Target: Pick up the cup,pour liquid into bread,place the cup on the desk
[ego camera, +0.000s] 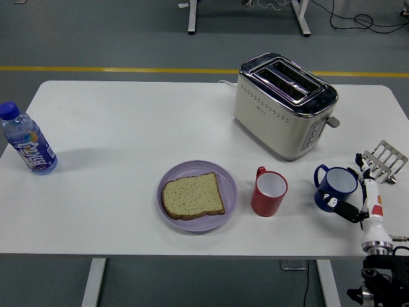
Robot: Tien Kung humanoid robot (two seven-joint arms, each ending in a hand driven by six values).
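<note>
My right hand (358, 203) sits at the blue cup (337, 185), fingers (345, 210) touching its near side; grip unclear. Open fully before drawing back to the right.

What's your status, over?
Right robot hand at blue cup, grasp unclear. Left out of view. Bread on plate. Red cup between.

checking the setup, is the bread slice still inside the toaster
No, the bread slice lies flat on the purple plate in front of the toaster, whose slots look empty.
</note>
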